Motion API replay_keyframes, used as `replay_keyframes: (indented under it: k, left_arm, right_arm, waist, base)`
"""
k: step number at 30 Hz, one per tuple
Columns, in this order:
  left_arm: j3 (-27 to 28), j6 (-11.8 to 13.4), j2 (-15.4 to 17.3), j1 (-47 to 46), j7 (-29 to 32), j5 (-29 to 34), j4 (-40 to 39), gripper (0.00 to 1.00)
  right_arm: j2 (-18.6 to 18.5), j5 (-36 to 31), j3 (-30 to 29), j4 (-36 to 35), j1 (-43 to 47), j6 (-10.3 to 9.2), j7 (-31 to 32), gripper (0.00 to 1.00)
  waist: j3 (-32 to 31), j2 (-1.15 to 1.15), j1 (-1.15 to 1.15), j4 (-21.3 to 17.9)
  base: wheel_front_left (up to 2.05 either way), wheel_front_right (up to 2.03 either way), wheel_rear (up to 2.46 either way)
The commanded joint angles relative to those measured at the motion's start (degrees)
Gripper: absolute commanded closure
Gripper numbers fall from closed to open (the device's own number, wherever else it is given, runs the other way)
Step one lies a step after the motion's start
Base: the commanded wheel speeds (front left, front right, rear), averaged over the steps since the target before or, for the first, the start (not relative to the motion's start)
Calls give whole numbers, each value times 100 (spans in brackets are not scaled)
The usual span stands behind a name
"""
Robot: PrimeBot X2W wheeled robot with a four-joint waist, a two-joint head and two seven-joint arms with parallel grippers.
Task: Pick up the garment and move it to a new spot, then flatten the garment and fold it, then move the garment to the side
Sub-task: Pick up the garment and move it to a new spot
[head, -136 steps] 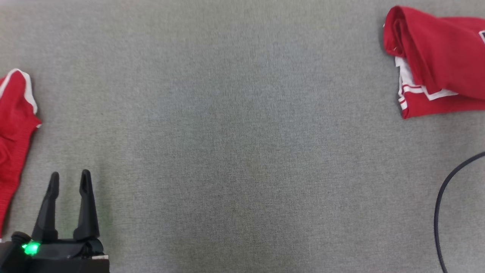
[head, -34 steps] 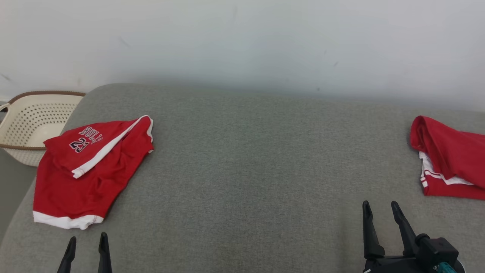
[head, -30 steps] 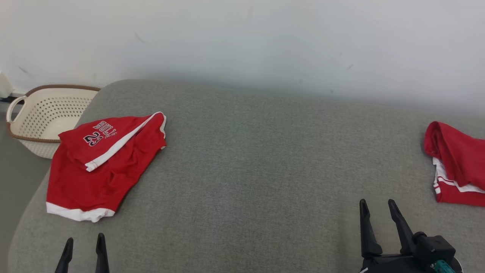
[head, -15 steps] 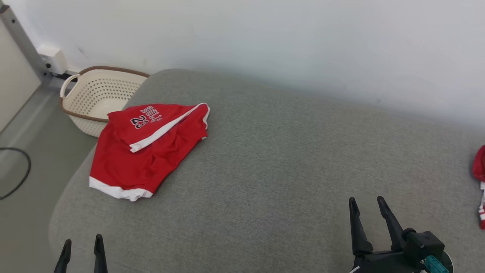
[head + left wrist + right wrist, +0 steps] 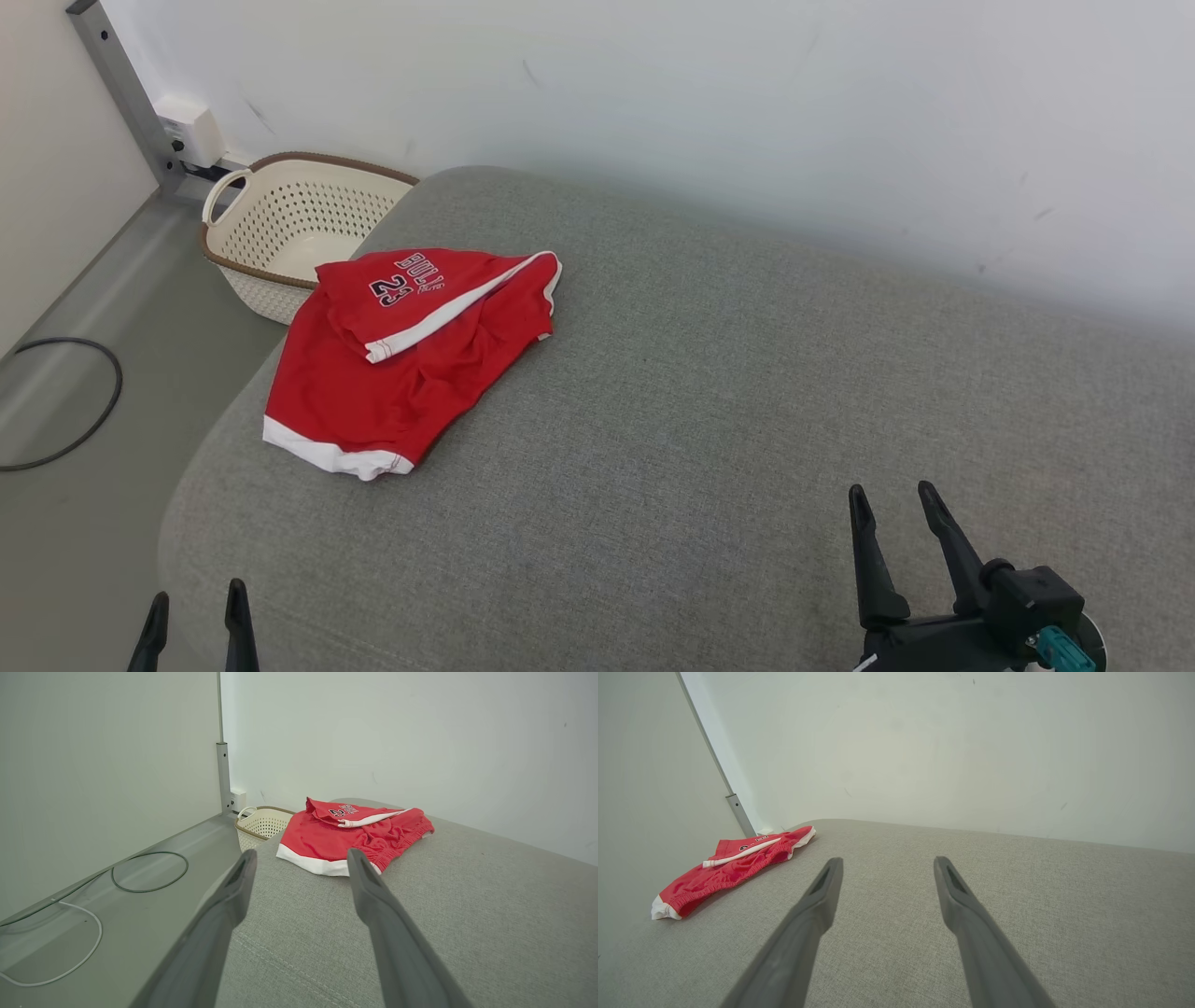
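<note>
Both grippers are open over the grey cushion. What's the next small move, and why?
Probably reach the left gripper forward toward the near edge of the red shorts. They lie crumpled at the left end of the cushion beside the basket, straight ahead of that gripper, which is open and empty. The right gripper is farther off.

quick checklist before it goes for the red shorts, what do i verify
1. Left gripper jaws open and empty: ok.
2. Right gripper jaws open and empty: ok.
3. Red shorts lie on the grey cushion with nothing on top: ok.
4. Shorts flat: not ok, one leg is folded over and the cloth is rumpled.
5. Shorts clear of the white basket behind them: cannot tell, since their far edge overlaps it in the head view.
6. Bare cushion to the right for a new spot: ok.
</note>
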Motion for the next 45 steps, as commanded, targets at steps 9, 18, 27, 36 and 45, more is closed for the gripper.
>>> replay_keyframes:
  k: [9,18,27,36,45]
  left_arm:
    - [31,-85,0,-102,-23,-227,-1,0]
    - [-58,-305,294,-907,-23,-381,-71,0]
    - [-326,-427,966,-2166,67,-644,283,0]
    - [-606,-445,1714,-3457,369,-1039,826,0]
    - [-986,-446,2176,-4292,524,-1374,1666,0]
  right_arm:
    - [-45,45,74,31,-48,-1,-26,0]
    - [-91,-4,154,31,-232,-1,-26,0]
    - [-86,-83,218,3,-519,-1,-26,0]
    - [-33,-245,319,-105,-926,-1,-26,0]
    - [-13,-396,491,-218,-1231,-1,-26,0]
  waist:
    - [25,0,0,-40]
    - [282,0,0,-359]
    - [734,0,0,-853]
    - [1368,0,0,-1364]
    - [1726,0,0,-1651]
  base:
    - [0,0,0]
    - [0,0,0]
    - [0,0,0]
    - [0,0,0]
    - [0,0,0]
